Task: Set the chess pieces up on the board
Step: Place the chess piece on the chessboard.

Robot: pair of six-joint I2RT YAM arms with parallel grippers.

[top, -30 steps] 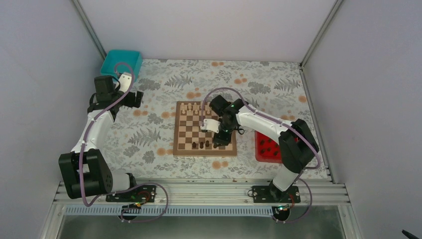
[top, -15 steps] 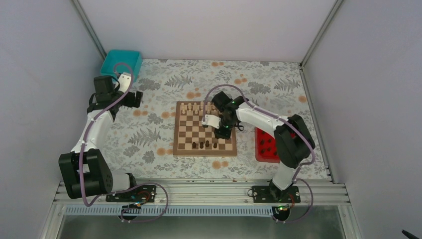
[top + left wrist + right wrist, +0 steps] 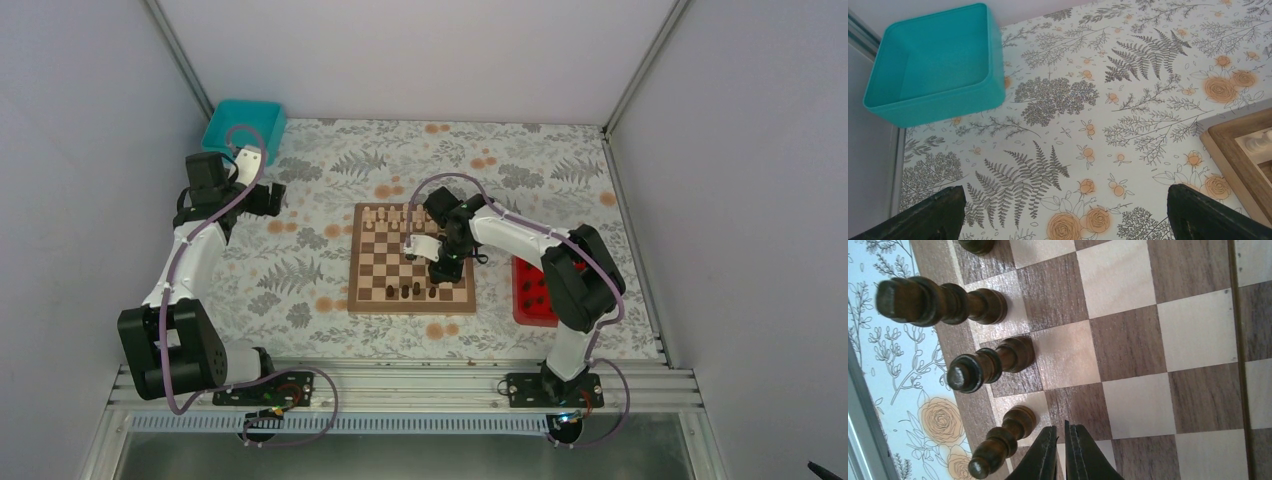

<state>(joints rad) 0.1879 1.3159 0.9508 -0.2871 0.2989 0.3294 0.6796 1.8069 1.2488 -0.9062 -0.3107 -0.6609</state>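
Chess pieces (image 3: 979, 371) — on board (image 3: 1128, 340), in red tray (image 3: 519, 310)

We find the chess pieces (image 3: 405, 291) on the near row of the board (image 3: 375, 265), with the opposing pieces (image 3: 390, 214) on its far row. The tray (image 3: 519, 296) lies just right of the board, and the bin (image 3: 243, 125) sits well behind it to the left.
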